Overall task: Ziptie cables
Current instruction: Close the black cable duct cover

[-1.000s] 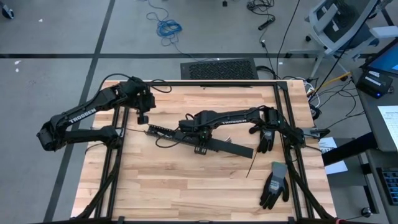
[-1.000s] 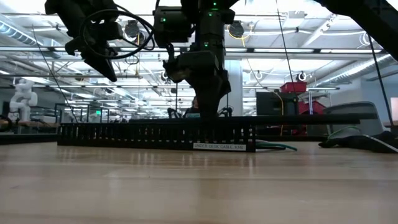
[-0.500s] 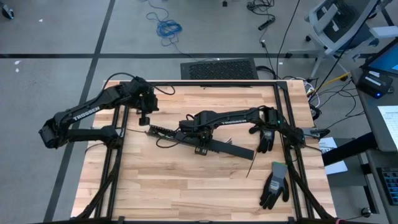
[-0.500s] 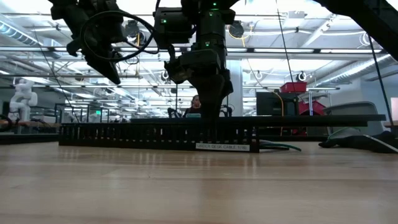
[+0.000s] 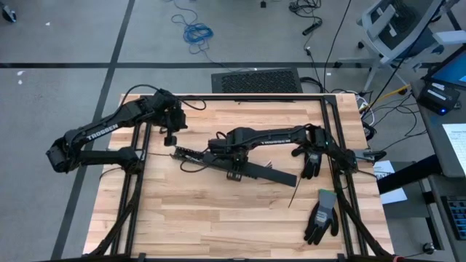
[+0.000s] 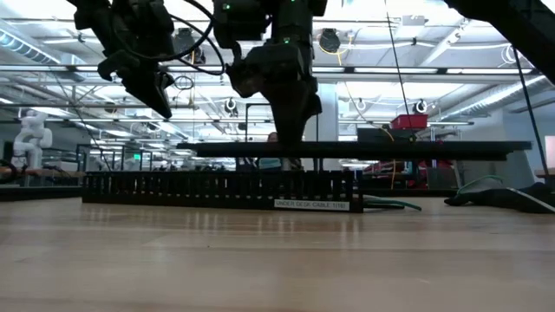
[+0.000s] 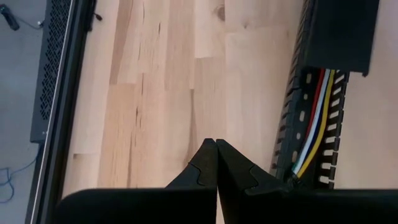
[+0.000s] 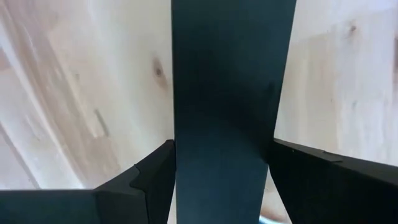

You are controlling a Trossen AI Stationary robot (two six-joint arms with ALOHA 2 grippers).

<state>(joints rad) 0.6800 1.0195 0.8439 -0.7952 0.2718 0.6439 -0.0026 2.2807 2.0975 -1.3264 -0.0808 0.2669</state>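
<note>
At the middle of the pale wooden worktop (image 5: 218, 211), the right claw (image 5: 234, 161) pinches the flat black plastic lid strip (image 5: 263, 173) of the long slotted black cable tray (image 6: 217, 189), lifting it clear. The thin coloured cables (image 7: 314, 127) — red, white, blue, yellow — lie inside the tray, running along it from about ten o'clock toward four. The left claw (image 5: 168, 137), fingers pressed together and empty, hovers at ten o'clock. No tie looks fastened yet — I'd say the job has barely begun.
</note>
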